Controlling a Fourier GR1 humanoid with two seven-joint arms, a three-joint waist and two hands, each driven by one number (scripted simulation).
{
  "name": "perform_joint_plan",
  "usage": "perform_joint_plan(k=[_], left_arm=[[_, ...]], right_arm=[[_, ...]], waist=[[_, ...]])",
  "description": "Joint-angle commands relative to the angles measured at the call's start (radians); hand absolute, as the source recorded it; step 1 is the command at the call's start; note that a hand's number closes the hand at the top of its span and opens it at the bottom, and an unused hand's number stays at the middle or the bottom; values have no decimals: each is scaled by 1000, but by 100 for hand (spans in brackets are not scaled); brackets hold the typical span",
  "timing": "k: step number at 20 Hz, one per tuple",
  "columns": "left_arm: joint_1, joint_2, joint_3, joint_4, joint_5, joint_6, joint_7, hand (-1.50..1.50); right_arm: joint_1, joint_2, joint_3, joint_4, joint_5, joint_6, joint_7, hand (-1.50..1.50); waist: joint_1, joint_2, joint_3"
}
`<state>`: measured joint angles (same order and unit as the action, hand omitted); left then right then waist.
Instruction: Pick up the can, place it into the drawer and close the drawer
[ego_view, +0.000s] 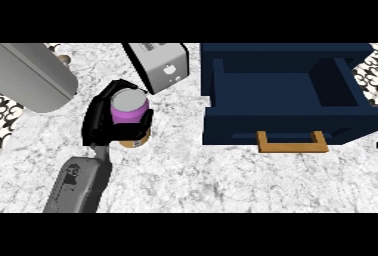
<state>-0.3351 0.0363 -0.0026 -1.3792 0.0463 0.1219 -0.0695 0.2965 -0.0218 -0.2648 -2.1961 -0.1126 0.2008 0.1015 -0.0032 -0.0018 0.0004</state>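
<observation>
The can (130, 107) is purple and tan with a grey top, standing upright inside the curled fingers of the left robot hand (111, 120), which wraps its sides. The drawer (284, 100) is dark navy with a tan handle (292, 142), pulled open, well apart to the right of that robot hand.

A silver box (159, 65) is seen standing tilted on the white speckled counter (221, 180), just beyond the hand (103, 120) and slightly to its right. A large grey rounded appliance (33, 77) is set well to its left.
</observation>
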Motion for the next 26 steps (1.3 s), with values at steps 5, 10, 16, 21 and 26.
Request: perform_joint_plan(k=[5, 10, 16, 21, 26], left_arm=[[-216, -35, -78, -44, -53, 91, 231, 150], [-307, -36, -122, 48, -49, 148, 206, 150], [-551, -36, -172, 127, -44, 265, 317, 150], [-736, -36, -201, 264, 16, 353, 364, 150], [-882, -36, -180, 427, 52, 356, 325, 150]], right_arm=[[-8, -18, -51, -22, -60, 12, 32, -150], [24, -26, -96, 53, -85, 64, -64, -150], [28, 20, 18, -30, 24, -5, -6, -150], [-13, -9, -46, -26, -32, 9, 29, -150], [-45, -7, -32, 39, 2, 12, 2, -150]], waist=[[-4, 1, 0], [-9, 2, 0], [-11, 2, 0], [-19, 3, 0], [-20, 5, 0]])
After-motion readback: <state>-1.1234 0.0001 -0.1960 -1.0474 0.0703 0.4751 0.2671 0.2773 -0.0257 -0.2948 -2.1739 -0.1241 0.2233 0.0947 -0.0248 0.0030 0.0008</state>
